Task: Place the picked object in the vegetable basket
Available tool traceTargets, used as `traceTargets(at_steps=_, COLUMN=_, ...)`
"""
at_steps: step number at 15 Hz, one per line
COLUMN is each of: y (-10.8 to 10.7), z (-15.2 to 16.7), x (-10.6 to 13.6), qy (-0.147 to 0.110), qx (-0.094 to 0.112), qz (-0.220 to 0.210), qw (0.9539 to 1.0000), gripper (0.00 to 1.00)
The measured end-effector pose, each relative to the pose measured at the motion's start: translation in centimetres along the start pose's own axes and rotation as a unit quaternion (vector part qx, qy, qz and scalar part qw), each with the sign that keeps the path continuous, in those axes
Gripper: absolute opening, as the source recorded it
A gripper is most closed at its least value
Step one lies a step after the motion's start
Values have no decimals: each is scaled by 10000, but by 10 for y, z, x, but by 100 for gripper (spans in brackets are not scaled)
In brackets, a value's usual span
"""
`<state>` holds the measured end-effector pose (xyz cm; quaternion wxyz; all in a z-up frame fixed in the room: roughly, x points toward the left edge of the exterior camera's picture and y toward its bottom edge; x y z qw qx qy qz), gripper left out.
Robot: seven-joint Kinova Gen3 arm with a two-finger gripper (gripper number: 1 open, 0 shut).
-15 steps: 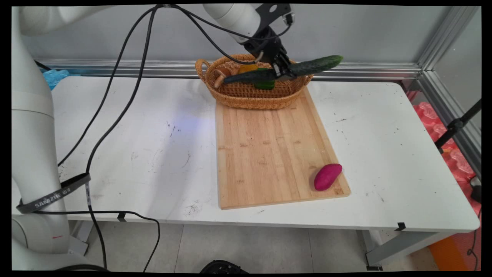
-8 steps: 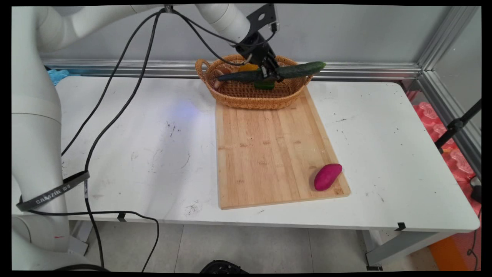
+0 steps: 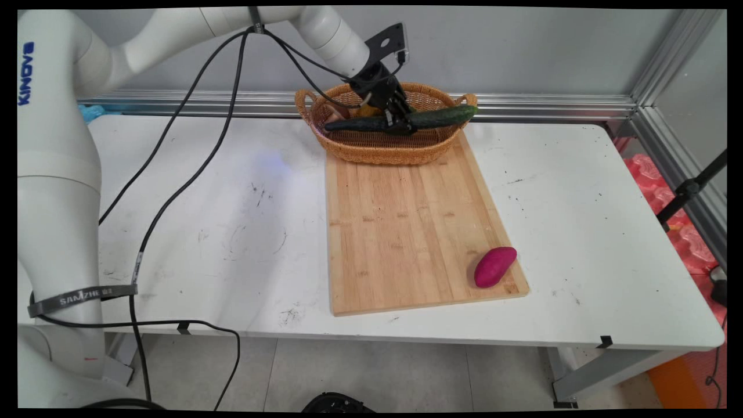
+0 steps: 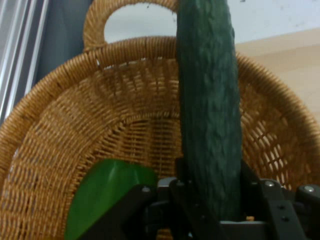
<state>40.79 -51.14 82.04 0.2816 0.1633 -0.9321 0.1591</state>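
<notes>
My gripper [image 3: 399,122] is shut on a long dark green cucumber [image 3: 406,119], gripped near its middle. The cucumber lies almost level, low inside the wicker basket [image 3: 371,151] at the far end of the wooden cutting board [image 3: 406,226], and its right end reaches over the basket's right rim. In the hand view the cucumber [image 4: 210,115] runs up the frame between the fingers [image 4: 252,182], with the basket's weave [image 4: 115,120] and handle behind it. A green vegetable [image 4: 105,192] lies in the basket below the hand. A brown mushroom [image 3: 336,110] and something orange sit at the basket's left.
A purple sweet potato [image 3: 494,266] rests on the board's near right corner. Black cables [image 3: 191,168] hang from the arm over the table's left half. A metal rail [image 3: 551,107] runs along the wall behind the basket.
The gripper has carried the cucumber down and to the left, from above the basket's rim to low inside the basket. The cucumber has levelled out.
</notes>
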Motion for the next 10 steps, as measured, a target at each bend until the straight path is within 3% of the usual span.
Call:
traceTargets(at_steps=3, y=-7, z=6, x=-11, qy=-30, qx=-47, qz=3, qw=10000, gripper=0)
traceTargets(at_steps=4, y=-8, z=7, x=-13, qy=-38, qx=-63, qz=7, qw=10000, gripper=100)
traceTargets(at_steps=10, y=-12, z=9, x=-25, qy=-81, qx=-182, qz=22, qw=9998, gripper=100)
